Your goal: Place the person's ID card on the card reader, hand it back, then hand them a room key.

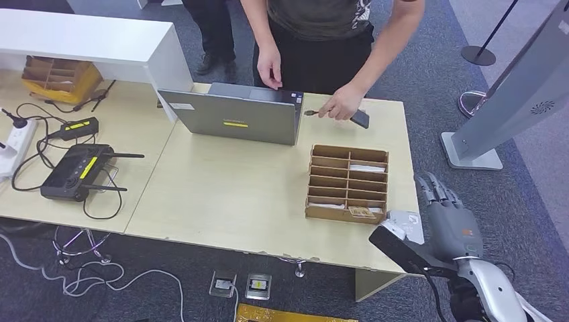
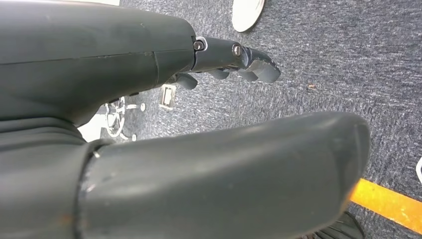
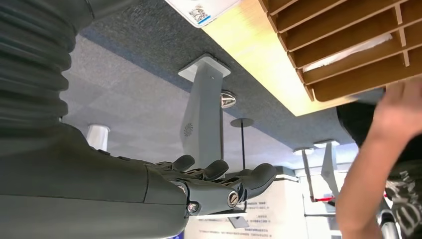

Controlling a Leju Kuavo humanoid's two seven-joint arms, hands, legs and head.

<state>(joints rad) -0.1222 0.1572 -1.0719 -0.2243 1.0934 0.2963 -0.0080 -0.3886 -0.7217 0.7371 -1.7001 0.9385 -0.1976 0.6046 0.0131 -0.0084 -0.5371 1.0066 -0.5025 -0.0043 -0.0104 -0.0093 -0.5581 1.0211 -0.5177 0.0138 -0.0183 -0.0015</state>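
Well apart: card (image 1: 359, 118), right hand (image 1: 448, 216).

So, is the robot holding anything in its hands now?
No. The right hand is empty, fingers apart beside the table; the left hand holds nothing.

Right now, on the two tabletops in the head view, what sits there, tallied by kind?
Laptops: 1, the grey laptop
Cardboard organisers: 1, the slotted card tray
Cardboard boxes: 1, the open box
Remote controllers: 1, the black remote controller
Power adapters: 1, the black adapter
Power strips: 1, the white power strip
White boxes: 1, the white box at the table's corner
Total: 7
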